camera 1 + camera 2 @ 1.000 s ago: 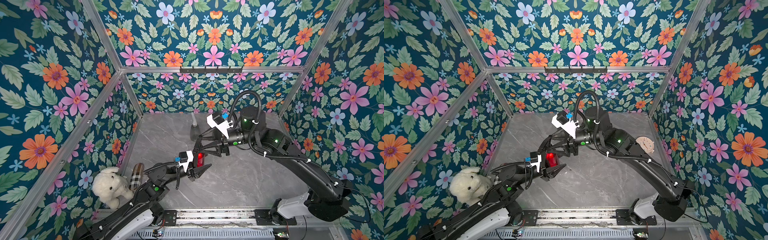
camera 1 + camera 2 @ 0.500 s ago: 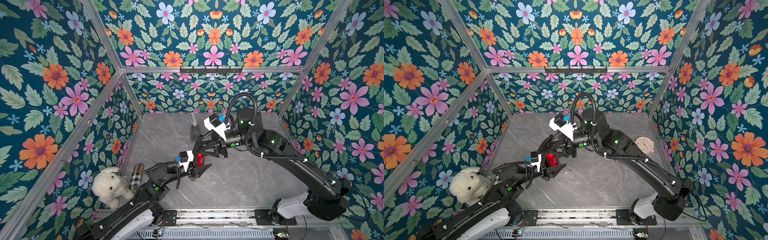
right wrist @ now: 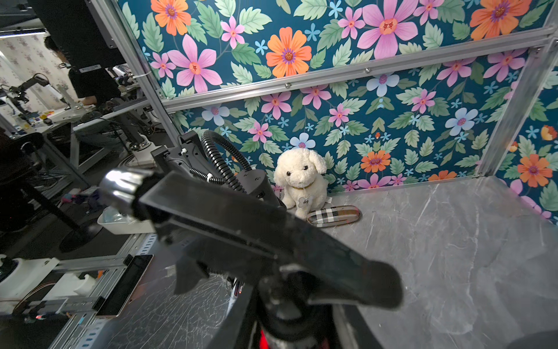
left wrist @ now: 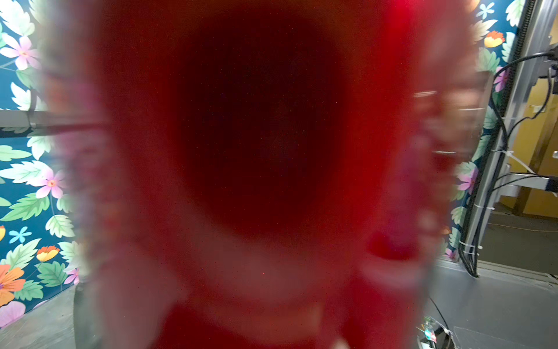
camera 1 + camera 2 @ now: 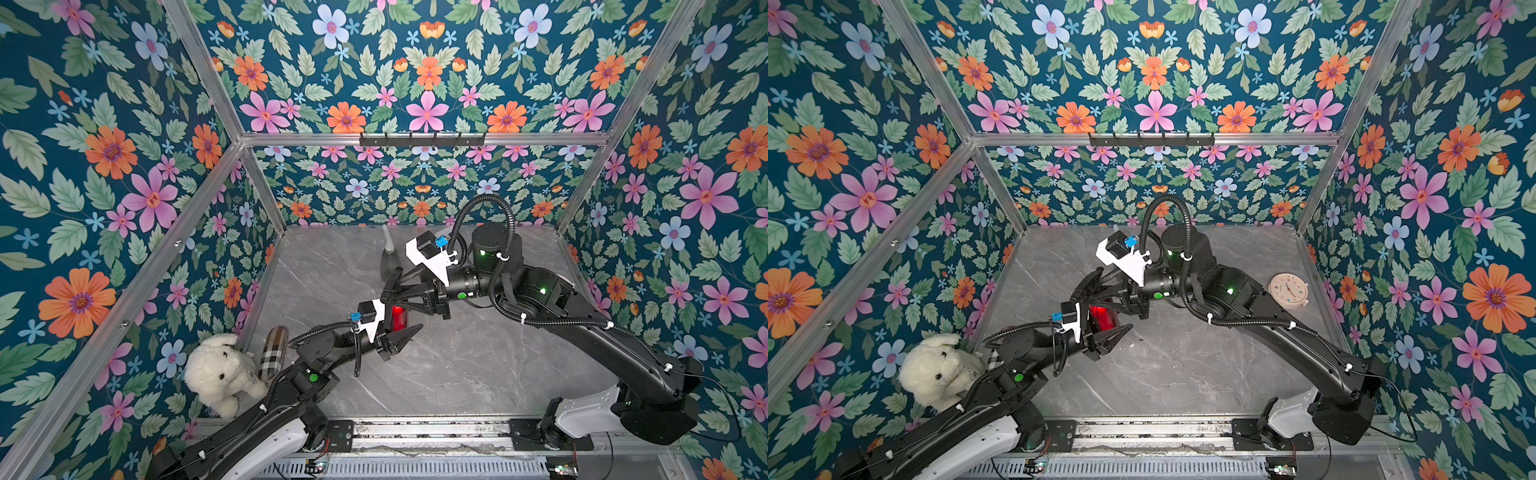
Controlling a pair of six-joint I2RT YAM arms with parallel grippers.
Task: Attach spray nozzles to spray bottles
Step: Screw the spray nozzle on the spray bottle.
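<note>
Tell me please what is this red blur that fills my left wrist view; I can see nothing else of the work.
Observer: It is the red bottle, gripped by the left gripper.
Operator: And where is the right gripper?
Observer: The right gripper is close over the bottle's top.
Operator: Is any other bottle near?
Observer: A grey bottle stands behind them, farther back.
</note>
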